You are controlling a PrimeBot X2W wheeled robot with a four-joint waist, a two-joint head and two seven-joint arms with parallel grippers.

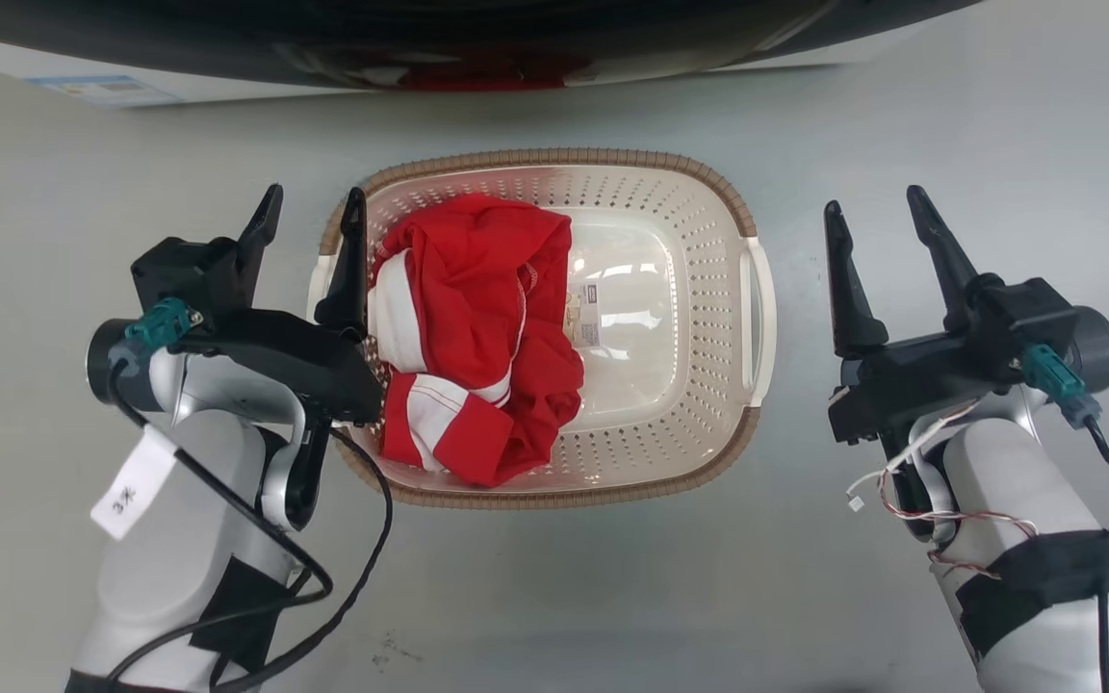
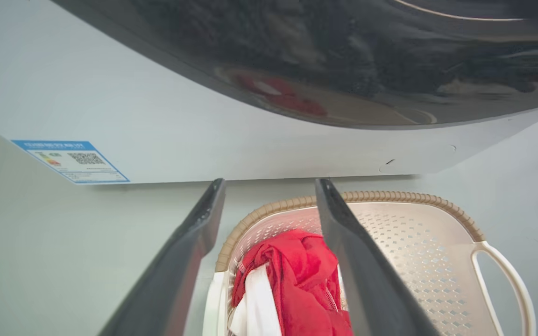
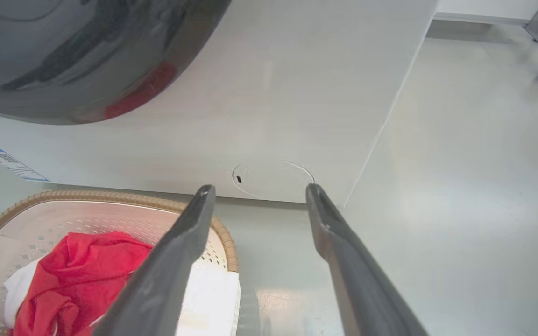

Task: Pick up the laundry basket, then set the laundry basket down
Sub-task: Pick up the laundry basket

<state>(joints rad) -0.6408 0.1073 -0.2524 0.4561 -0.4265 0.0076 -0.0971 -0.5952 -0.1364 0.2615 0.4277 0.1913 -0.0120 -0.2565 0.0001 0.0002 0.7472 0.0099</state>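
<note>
Laundry basket [image 1: 709, 318]: upright on grey floor [image 1: 554, 597], just before a white appliance [image 3: 297, 93]. Left gripper [image 1: 314, 192]: forearm reaching forward, fingers spread wide, straddling the basket's left rim, one finger outside and one over the interior; contact cannot be told. Right gripper [image 1: 874, 197]: forearm forward, fingers parted, over the floor beside the right-hand handle and apart from it. Basket mouth faces up; long axis runs left to right across the robot's front, handles at the short ends. Red-and-white garment [image 1: 477, 337] heaped in its left half.
</note>
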